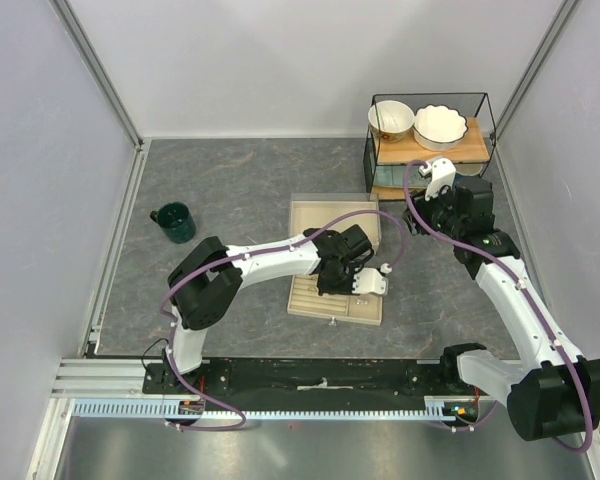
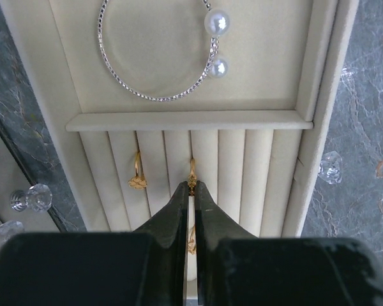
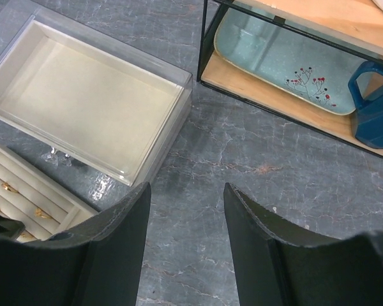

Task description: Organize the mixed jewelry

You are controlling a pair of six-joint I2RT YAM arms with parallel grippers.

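Shows the left gripper (image 2: 191, 189) at lower centre of the left wrist view, closed down to a hairline slit and apparently nipping a gold ring (image 2: 191, 180) right at the fingertips, over a middle groove of the slotted tray (image 2: 319, 95). Places a second gold ring (image 2: 137, 181) two grooves to the left in that frame, standing in its slot and apart from the fingers. Puts the wire hoop (image 2: 156, 99), with two pearls at its right side, flat in the open compartment at the top of the frame, beyond the dividing ridge. Runs the grooves up and down the frame, in line with the fingers, so probably calls for a straight press down or a straight lift out, with no twist of the wrist; cannot tell seating from lifting here. Finds the right gripper (image 3: 186, 191) about half open and holding nothing, hanging over grey tabletop (image 3: 242, 159) at the bottom of the right wrist view, with a clear-rimmed box (image 3: 89, 102) at upper left and only a corner of the tray at the lower left edge. Makes the left arm by far the nearer to the rings: from above, sets the left gripper over the tray at centre frame and the right one up by the wire rack (image 1: 475, 145) at upper right.
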